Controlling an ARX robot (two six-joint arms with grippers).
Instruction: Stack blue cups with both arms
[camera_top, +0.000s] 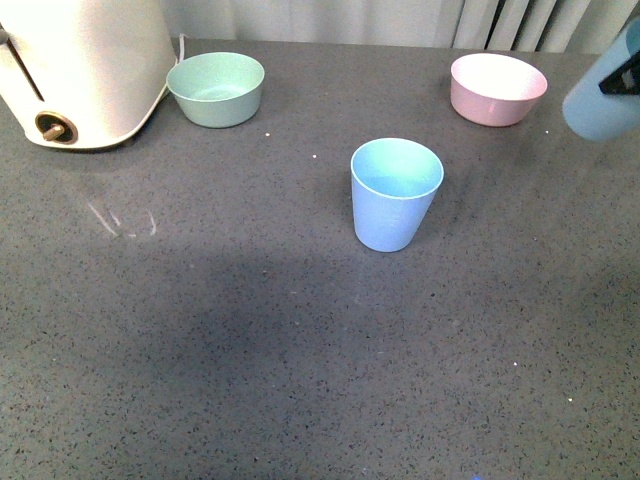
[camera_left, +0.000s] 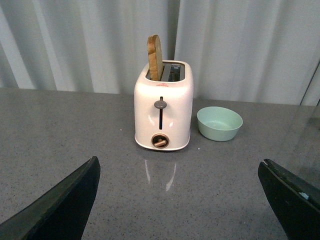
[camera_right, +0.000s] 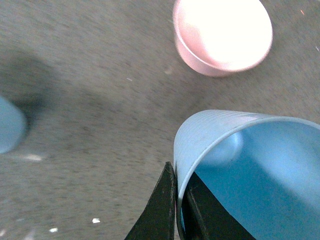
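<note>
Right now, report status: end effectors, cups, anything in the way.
Left end effector open, empty. Right end effector shut on raised blue cup, at its rim. Second blue cup upright at centre, mouth unobstructed. Pink bowl beside the route.

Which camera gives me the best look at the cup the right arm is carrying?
Right wrist view: it shows the held blue cup close up, with the right gripper pinching its wall at the rim. Front view catches only a slice of it at the right edge. Left wrist view misses it.
</note>
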